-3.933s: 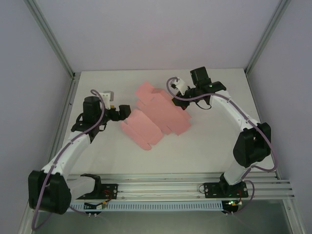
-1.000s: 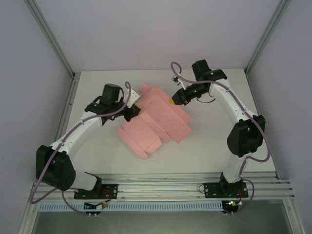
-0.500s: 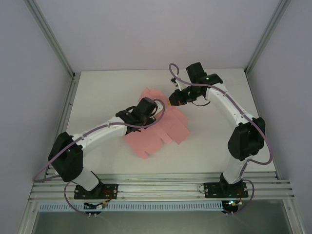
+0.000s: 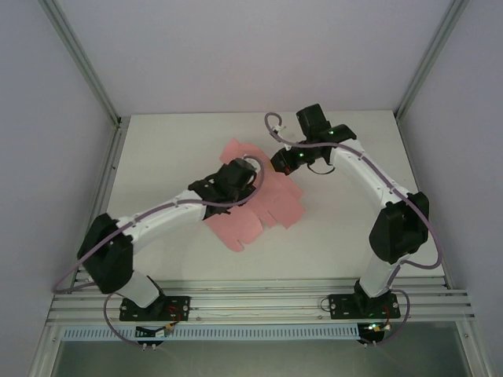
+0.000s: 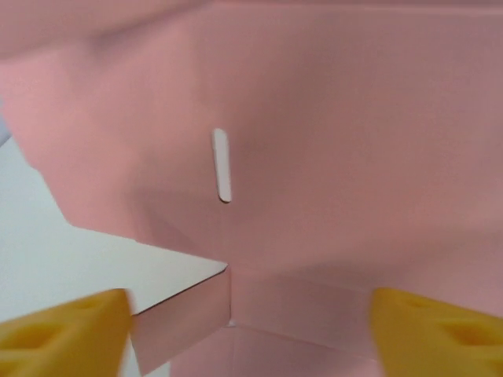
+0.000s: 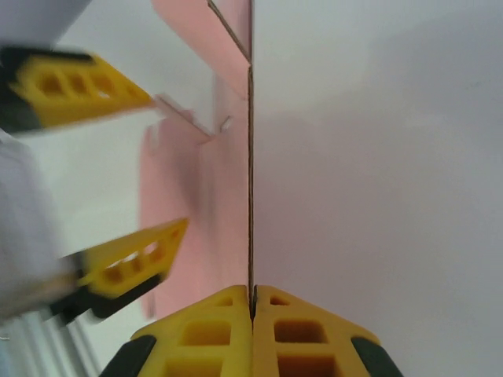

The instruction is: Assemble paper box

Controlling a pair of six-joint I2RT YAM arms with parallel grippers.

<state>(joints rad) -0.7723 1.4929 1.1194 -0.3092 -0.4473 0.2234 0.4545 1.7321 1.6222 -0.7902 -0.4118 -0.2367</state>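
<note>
The paper box (image 4: 271, 206) is a pink die-cut sheet held up over the middle of the white table by my right gripper. My left gripper (image 4: 250, 174) hangs over its middle. In the left wrist view its yellow fingertips (image 5: 63, 334) stand wide apart at the lower corners, open, above the pink card (image 5: 330, 157), which has a narrow slot (image 5: 222, 165) and folded creases. My right gripper (image 4: 277, 162) is at the sheet's far edge. It (image 6: 251, 302) is shut on the thin edge of a flap (image 6: 212, 188), seen edge-on, with the left gripper's fingers (image 6: 130, 263) beside it.
The white table (image 4: 346, 228) has free room left and right of the sheet. Lilac enclosure walls and metal posts (image 4: 86, 71) bound the back and sides. An aluminium rail (image 4: 259, 302) with the arm bases runs along the near edge.
The left arm swung right over the sheet and its gripper narrowed from wide open. The right gripper, still shut on the flap, shifted slightly left. The sheet is in about the same place and looks about as folded as before.
</note>
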